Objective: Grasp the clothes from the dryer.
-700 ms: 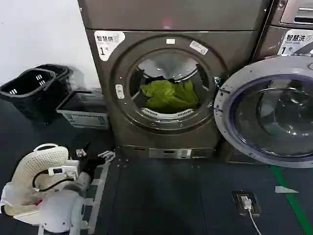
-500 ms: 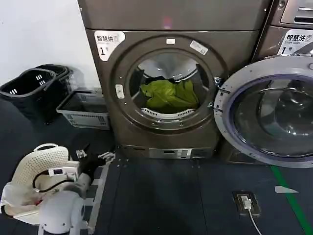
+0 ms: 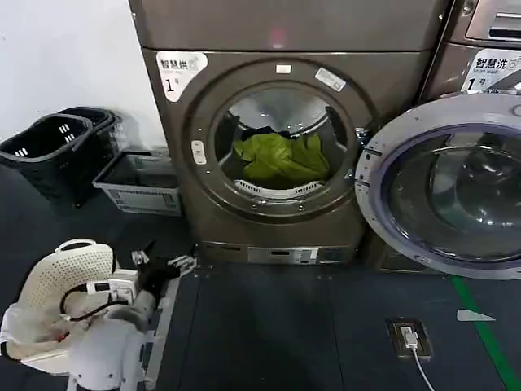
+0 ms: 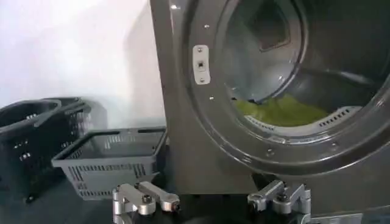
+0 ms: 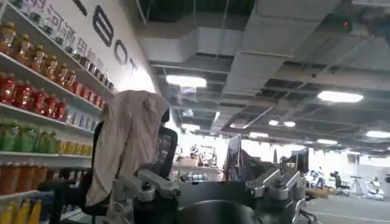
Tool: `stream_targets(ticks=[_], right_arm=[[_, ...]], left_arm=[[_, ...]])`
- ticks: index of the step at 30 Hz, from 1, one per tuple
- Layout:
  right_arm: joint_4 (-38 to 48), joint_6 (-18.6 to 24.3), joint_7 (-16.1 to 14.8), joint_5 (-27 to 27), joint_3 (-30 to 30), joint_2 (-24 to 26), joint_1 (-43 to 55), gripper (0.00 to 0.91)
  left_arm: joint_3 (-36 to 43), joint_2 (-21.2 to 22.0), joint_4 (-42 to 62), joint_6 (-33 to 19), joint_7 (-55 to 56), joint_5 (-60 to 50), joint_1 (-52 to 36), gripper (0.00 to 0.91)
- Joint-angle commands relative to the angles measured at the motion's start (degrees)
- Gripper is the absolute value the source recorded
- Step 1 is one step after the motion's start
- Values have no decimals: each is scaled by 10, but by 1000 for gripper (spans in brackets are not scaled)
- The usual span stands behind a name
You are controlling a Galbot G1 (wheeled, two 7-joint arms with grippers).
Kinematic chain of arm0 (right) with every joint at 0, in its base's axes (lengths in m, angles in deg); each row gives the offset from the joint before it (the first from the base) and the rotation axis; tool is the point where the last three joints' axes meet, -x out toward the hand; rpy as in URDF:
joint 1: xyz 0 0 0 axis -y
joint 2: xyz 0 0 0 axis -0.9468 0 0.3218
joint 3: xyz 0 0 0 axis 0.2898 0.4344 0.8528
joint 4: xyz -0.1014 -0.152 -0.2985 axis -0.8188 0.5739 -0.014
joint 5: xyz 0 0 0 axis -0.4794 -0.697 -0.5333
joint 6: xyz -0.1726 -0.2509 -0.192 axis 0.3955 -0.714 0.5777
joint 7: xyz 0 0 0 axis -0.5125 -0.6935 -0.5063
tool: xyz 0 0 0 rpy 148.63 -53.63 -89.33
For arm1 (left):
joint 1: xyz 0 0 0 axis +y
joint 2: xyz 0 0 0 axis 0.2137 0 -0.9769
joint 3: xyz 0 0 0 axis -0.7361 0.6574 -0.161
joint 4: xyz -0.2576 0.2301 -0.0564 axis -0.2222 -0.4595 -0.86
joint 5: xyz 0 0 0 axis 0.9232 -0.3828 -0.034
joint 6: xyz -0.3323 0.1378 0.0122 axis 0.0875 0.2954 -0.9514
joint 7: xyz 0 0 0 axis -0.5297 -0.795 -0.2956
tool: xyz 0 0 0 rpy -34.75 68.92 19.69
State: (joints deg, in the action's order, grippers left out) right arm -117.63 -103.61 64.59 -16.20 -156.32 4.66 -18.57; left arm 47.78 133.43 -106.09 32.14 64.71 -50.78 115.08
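Note:
The dryer [image 3: 183, 187] stands straight ahead, its round porthole open. The clothes [image 3: 281, 159] lie inside the drum as a yellow-green heap; in the left wrist view the clothes [image 4: 281, 111] show just behind the porthole rim. My left gripper [image 3: 162, 261] hovers well above the floor in front of the dryer, to the left of the porthole and at about its height. In its wrist view the left gripper [image 4: 212, 203] is open and holds nothing, facing the dryer's front [image 4: 183, 122]. My right gripper [image 5: 212, 187] is open and empty, pointing away into the room.
The dryer's round door [image 3: 444, 191] hangs open to the right, in front of the neighbouring machine [image 3: 488, 49]. Two black baskets [image 3: 57, 151] and a grey crate [image 3: 138, 183] stand left of the dryer. A white basket [image 3: 61, 277] sits beside my left arm. A floor socket [image 3: 409, 336] lies front right.
My left arm has shifted slightly, carrying the open gripper a little lower and to the right in the head view. The clothes and door have not moved.

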Motion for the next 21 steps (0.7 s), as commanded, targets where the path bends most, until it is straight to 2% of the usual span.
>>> stream_targets(ticks=[1,21], right_arm=[[0,2,2,-2,4,-2,2,907],[3,6,-2,-15,2,-13,0,907]], left_arm=[[1,-3,-1,28,3,2,1,907],[6,0,7,28,6,10,-6,907]])
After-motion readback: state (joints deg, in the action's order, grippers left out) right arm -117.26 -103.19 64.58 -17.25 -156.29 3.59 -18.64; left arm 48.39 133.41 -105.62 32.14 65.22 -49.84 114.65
